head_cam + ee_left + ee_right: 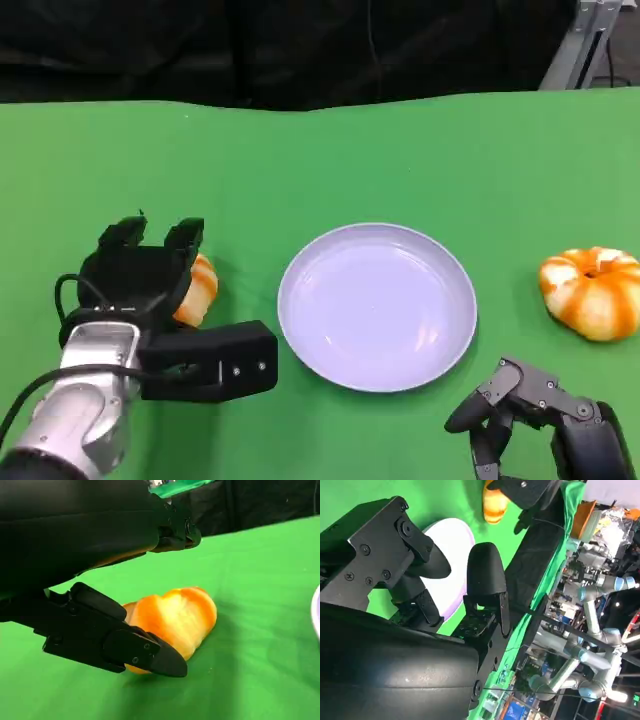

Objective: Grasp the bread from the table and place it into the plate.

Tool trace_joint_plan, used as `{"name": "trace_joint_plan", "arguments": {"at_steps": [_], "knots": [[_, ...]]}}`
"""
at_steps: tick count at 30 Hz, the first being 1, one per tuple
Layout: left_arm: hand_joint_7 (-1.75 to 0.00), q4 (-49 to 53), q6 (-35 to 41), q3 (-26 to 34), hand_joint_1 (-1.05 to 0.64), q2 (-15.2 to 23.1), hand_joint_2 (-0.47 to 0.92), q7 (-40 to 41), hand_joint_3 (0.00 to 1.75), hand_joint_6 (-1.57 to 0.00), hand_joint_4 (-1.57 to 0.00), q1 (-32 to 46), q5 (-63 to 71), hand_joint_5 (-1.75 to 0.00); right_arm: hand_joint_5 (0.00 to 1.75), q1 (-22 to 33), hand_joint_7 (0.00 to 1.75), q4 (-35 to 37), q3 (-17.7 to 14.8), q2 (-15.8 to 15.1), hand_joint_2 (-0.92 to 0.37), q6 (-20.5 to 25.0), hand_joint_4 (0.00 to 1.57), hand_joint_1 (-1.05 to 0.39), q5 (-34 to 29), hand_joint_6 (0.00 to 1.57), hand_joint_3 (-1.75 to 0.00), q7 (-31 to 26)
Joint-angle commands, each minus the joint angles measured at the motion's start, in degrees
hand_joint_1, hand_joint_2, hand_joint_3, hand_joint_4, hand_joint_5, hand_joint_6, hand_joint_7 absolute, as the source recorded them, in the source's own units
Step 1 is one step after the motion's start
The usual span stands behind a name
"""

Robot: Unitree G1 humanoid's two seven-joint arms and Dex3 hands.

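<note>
I see my left hand (150, 270) over the bread (196, 290) on the green table (320, 160), fingers around it, left of the plate (377, 305). My right hand (535, 415) rests empty, fingers curled, below a bread roll.

Green-covered table (420, 150). At frame centre, a lavender plate (377, 305). Glazed bread (197, 291) at left; second roll (591, 292) at right edge.

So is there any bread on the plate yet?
No, the plate holds nothing; the bread lies on the green table by the left robot hand.
</note>
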Motion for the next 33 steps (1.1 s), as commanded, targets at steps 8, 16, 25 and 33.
{"name": "trace_joint_plan", "arguments": {"at_steps": [8, 16, 25, 33], "knots": [[-0.03, 13.8, -0.8, -1.7, -0.63, -2.2, 0.92, 0.8, 0.02, -0.20, -0.17, -7.0, -4.9, -0.16, 1.74, 0.8, 1.35, -1.0, -0.1, -0.4, -0.32, 0.6, 0.88, 0.05, 0.4, 0.82, -1.38, -0.2], [-0.10, 25.0, -12.7, -0.2, -0.24, -3.2, 0.92, 7.6, 0.04, -1.03, -0.84, -9.7, -12.7, -1.10, 1.75, 1.4, 1.35, -2.0, 0.2, -0.1, -0.32, 1.6, 0.88, 0.06, 0.7, 0.81, -1.40, -0.1], [-1.09, 24.9, -22.4, 0.8, -0.16, -1.8, 0.81, 17.6, 0.49, -0.87, -0.80, -7.6, -15.8, -1.74, 1.74, 1.4, 1.35, -2.1, 0.1, -0.1, -0.33, 1.5, 0.88, 0.05, 0.3, 0.82, -1.38, -0.4], [-0.87, 12.2, -24.1, 2.1, -0.11, 0.7, 0.46, 23.3, 1.02, -0.99, -0.85, -2.0, -14.7, -1.75, 1.75, 1.0, 1.35, -1.6, 0.1, -0.3, -0.33, 1.2, 0.89, 0.06, 0.9, 0.81, -1.38, -0.1]]}}
